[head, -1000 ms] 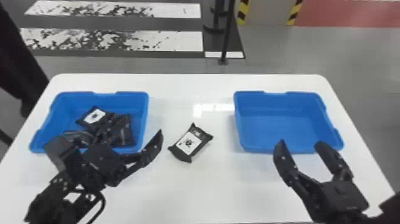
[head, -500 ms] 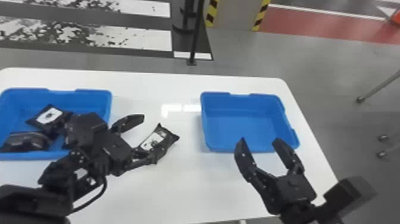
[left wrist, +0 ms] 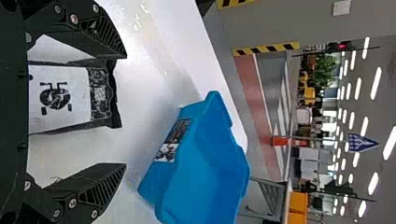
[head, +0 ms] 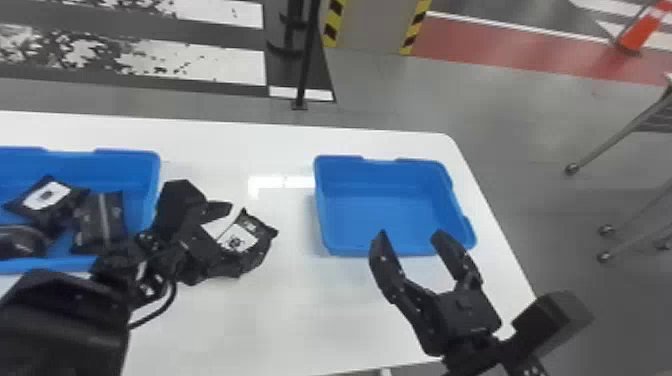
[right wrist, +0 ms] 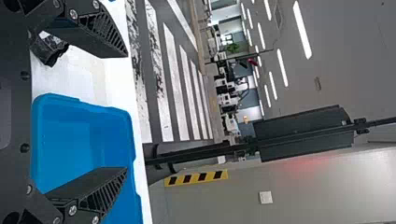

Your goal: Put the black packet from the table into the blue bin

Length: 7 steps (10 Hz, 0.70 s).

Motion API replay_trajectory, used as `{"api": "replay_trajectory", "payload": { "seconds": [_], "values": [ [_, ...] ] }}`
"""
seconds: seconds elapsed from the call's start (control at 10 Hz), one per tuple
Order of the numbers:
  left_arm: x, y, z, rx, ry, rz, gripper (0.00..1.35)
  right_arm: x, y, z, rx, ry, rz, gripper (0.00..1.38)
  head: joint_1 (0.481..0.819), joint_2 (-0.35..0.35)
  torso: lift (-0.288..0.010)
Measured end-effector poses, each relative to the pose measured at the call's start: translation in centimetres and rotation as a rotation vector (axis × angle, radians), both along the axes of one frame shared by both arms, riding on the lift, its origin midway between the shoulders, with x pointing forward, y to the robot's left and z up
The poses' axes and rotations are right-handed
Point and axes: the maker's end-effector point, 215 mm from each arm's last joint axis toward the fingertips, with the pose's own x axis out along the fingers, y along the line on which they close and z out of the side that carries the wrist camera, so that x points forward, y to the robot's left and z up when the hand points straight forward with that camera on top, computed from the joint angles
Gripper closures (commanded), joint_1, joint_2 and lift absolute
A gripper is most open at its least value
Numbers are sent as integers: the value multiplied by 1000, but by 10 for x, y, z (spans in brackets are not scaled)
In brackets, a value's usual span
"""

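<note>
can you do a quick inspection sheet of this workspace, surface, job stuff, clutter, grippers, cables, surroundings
surface: white table, glare patch near its middle
job's things: black packet on the table between the left blue bin and right blue bin
clutter: nothing seen loose; dark packets lie inside the left blue bin
grippers: left gripper open around the packet; right gripper open by the right blue bin
cables: black cable looping beside the left arm
surroundings: orange cone, black pole

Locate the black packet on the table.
Head view, left of centre: the packet is on the white table between the left bin and right bin, between the left gripper's open fingers.
</note>
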Motion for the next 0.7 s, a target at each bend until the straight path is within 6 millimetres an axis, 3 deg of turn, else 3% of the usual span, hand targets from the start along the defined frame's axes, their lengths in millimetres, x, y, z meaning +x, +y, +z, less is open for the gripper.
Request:
{"api": "replay_trajectory", "payload": {
  "seconds": [0.3, 0.4, 0.5, 0.6, 0.7],
  "values": [
    [0, 14, -33, 104, 74, 20, 222, 0, 0, 0, 3, 0, 0, 154, 695, -224, -110],
    [1, 17, -40, 128, 89, 23, 308, 1, 1, 0, 5, 0, 0, 154, 695, -217, -110],
    [0, 21, -49, 148, 110, 28, 555, 1, 1, -1, 8, 0, 0, 154, 695, -212, -110],
    [-2, 24, -56, 161, 130, 33, 984, 1, 1, -1, 9, 0, 0, 154, 695, -210, -110],
    [0, 22, -53, 164, 113, 25, 1227, 0, 1, -1, 11, 0, -1, 154, 695, -210, -110]
  ]
}}
